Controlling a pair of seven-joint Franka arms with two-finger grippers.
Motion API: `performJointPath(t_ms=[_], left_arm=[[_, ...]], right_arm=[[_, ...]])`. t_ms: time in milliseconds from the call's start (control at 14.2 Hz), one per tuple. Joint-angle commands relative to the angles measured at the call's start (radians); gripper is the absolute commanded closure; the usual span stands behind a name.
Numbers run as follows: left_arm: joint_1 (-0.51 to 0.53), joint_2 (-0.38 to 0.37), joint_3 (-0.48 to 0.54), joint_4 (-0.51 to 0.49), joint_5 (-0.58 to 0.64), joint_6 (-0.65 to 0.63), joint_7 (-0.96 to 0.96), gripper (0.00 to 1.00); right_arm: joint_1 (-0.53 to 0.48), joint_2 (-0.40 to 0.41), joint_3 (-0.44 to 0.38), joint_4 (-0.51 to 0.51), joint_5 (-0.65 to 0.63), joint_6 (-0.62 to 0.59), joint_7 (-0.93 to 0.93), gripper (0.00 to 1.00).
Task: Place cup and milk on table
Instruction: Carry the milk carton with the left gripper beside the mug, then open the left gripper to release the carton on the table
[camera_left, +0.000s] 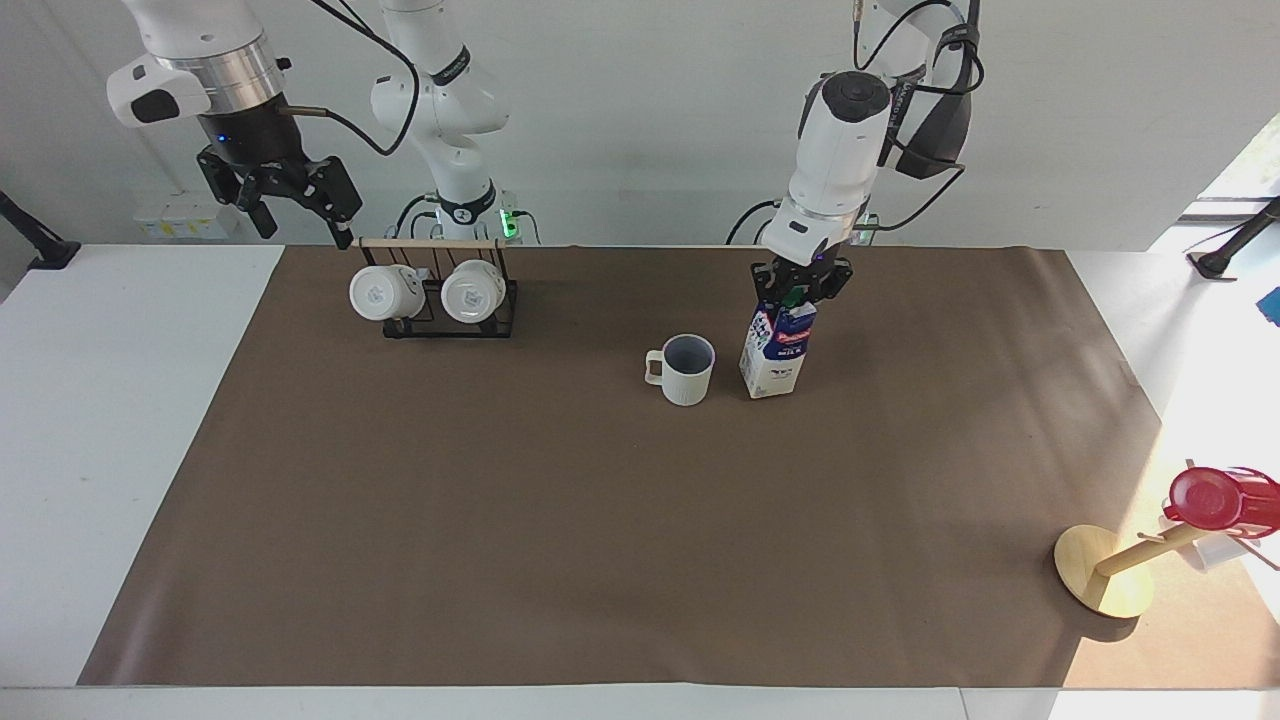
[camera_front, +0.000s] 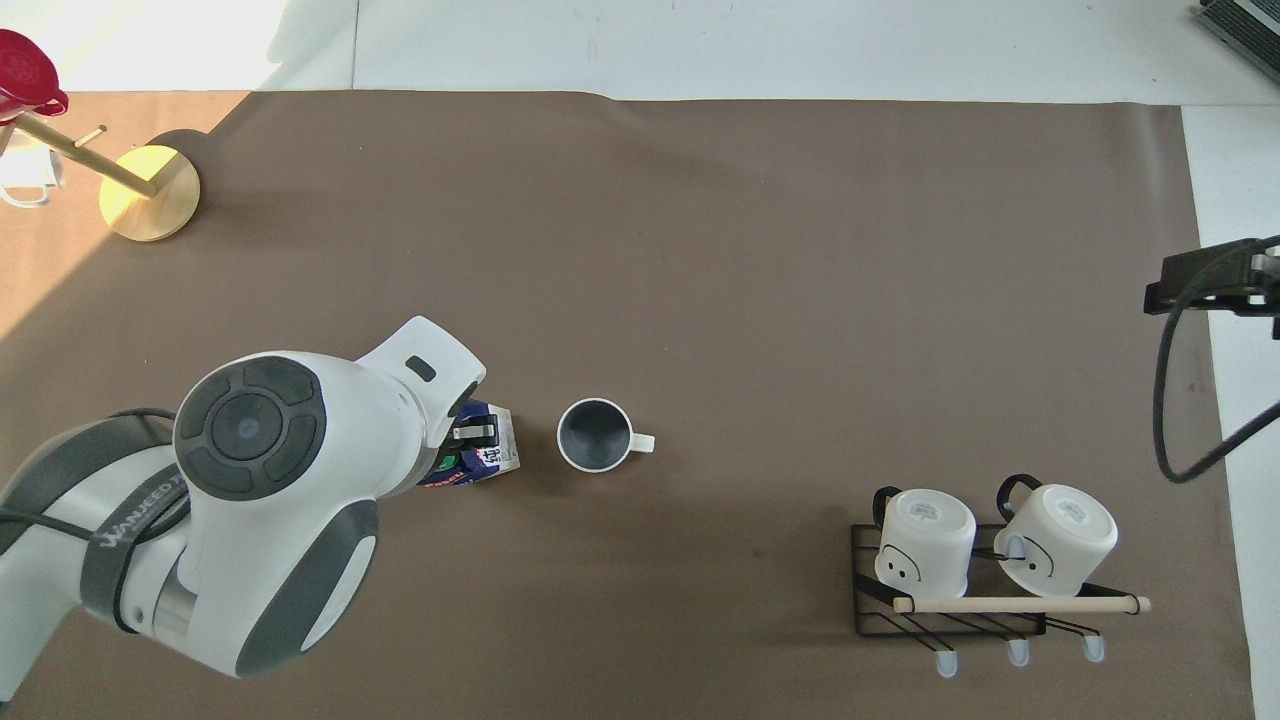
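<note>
One left gripper (camera_left: 801, 287) clamps "MILK"-labelled milk (camera_left: 772, 350).

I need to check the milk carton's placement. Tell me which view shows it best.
The facing view: the milk shows full height on the mat, beside the cup, its top in the left gripper. In the overhead view the arm hides most of it.

So my surface (camera_left: 120, 420) is white with a big brown mat (camera_left: 560, 560) on it. Sitting on the mat: mug (camera_left: 683, 369), milk carton (camera_left: 772, 351) just beside it, black mug rack (camera_left: 440, 300), wooden stand (camera_left: 1100, 570).
</note>
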Motion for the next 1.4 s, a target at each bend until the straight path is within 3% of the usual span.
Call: performJointPath(t_ms=[0, 211, 421, 561, 702, 842, 1123, 1333], left_arm=[[-0.040, -0.015, 0.017, -0.041, 0.013, 0.056, -0.049, 0.52], [-0.070, 0.005, 0.017, -0.041, 0.022, 0.066, -0.080, 0.51], [-0.070, 0.007, 0.017, -0.041, 0.023, 0.065, -0.080, 0.44], [-0.072, 0.007, 0.017, -0.038, 0.023, 0.057, -0.080, 0.30], [-0.073, 0.007, 0.017, -0.027, 0.039, 0.036, -0.084, 0.10], [-0.063, 0.007, 0.017, 0.020, 0.039, -0.018, -0.080, 0.00], [0.003, 0.005, 0.021, 0.135, 0.039, -0.127, -0.037, 0.00], [0.075, 0.008, 0.026, 0.252, 0.039, -0.258, 0.107, 0.00]], right_arm=[[-0.015, -0.006, 0.014, 0.001, 0.016, -0.024, -0.019, 0.00], [-0.013, -0.027, 0.014, -0.034, 0.016, -0.030, -0.017, 0.00], [0.023, -0.026, 0.002, -0.034, -0.002, -0.021, -0.019, 0.00], [0.031, -0.026, 0.002, -0.034, -0.008, -0.019, -0.017, 0.00], [0.068, -0.027, -0.042, -0.034, -0.007, -0.019, -0.017, 0.00], [0.062, -0.027, -0.046, -0.034, -0.001, -0.018, -0.014, 0.00], [0.059, -0.024, -0.052, -0.034, 0.012, -0.027, -0.019, 0.00], [0.059, -0.024, -0.052, -0.034, 0.012, -0.028, -0.019, 0.00]])
